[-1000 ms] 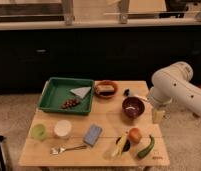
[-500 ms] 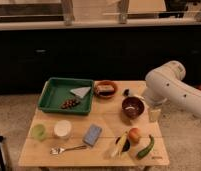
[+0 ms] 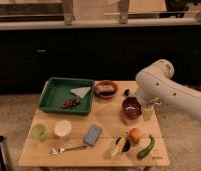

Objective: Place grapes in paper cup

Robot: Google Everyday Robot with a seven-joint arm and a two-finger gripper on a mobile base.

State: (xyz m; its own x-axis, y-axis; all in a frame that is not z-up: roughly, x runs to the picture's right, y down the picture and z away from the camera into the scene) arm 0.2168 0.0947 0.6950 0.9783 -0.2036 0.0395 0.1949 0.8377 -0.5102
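Observation:
The grapes (image 3: 70, 103), a small dark reddish-purple bunch, lie in the green tray (image 3: 50, 88) at the table's back left. The white paper cup (image 3: 62, 128) stands upright near the front left, in front of the tray. My white arm reaches in from the right, and the gripper (image 3: 148, 113) hangs below it over the right side of the table, just right of a dark maroon bowl (image 3: 131, 107). The gripper is far from both the grapes and the cup and holds nothing that I can see.
A light-green cup (image 3: 39, 131) stands left of the paper cup. A white napkin (image 3: 80, 91) lies in the tray. A brown bowl (image 3: 105, 89), blue sponge (image 3: 92, 134), fork (image 3: 69, 149), orange-red fruit (image 3: 135, 133), banana (image 3: 120, 146) and green vegetable (image 3: 146, 147) sit on the wooden table (image 3: 44, 155).
My arm and gripper have moved left, from beyond the table's right edge to beside the maroon bowl. The things on the table have not moved.

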